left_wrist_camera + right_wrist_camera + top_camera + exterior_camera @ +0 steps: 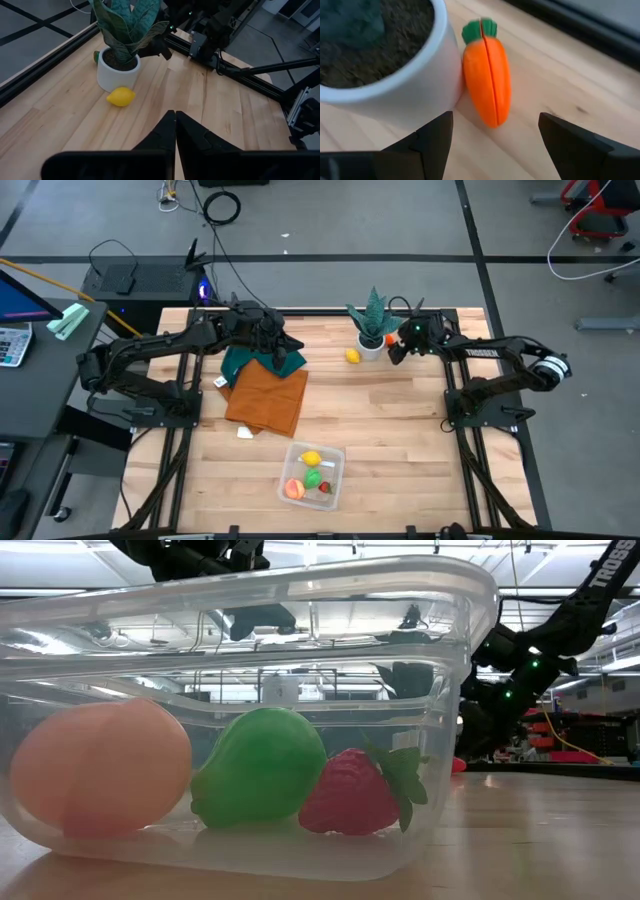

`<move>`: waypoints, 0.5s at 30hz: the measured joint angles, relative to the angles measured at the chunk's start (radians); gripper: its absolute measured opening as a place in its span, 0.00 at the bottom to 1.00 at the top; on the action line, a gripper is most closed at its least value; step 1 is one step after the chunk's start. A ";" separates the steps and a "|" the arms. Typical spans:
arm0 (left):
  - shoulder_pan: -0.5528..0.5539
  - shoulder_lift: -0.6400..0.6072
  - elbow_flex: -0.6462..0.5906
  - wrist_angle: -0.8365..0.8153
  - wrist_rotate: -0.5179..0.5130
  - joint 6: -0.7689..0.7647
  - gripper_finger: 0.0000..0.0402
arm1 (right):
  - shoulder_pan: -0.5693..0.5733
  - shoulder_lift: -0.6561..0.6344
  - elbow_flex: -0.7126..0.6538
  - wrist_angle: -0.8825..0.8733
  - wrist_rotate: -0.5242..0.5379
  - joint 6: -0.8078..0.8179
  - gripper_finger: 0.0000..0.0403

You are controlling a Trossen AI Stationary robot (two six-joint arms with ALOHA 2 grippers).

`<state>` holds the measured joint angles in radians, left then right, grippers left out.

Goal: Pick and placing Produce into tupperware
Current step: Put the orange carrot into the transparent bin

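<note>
Carrot (487, 80) is my target: a small orange toy with a green top, lying on the wood and touching the white plant pot (395, 95). I judge it light, stiff and slick, so I would pinch across its middle. My right gripper (495, 142) hangs just short of it, fingers spread; my left gripper (175, 131) waits over the cloths, pressed together on nothing. Only my wrist view shows the carrot's seam; the left wrist and high views show the lemon (120, 96) clearly, and the low view shows the tupperware (440, 690) holding a peach, pear and strawberry.

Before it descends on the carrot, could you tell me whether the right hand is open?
Open: the right hand shows its fingers spread wide, the carrot lying between them, untouched.
</note>
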<state>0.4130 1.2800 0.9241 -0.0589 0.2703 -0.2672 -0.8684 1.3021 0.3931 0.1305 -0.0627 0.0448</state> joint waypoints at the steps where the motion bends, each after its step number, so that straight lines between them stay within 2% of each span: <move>1: 0.000 0.000 0.000 0.000 0.000 0.000 0.05 | 0.000 0.014 0.000 0.007 -0.003 0.001 0.65; 7: 0.000 0.000 0.000 0.000 0.000 -0.002 0.07 | 0.000 0.087 0.000 0.063 -0.006 0.027 0.64; 15: 0.000 0.000 0.000 -0.001 0.000 -0.003 0.05 | 0.001 0.091 0.000 0.084 -0.002 0.041 0.59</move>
<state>0.4129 1.2800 0.9241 -0.0596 0.2703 -0.2700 -0.8677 1.3933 0.3935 0.2146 -0.0646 0.0856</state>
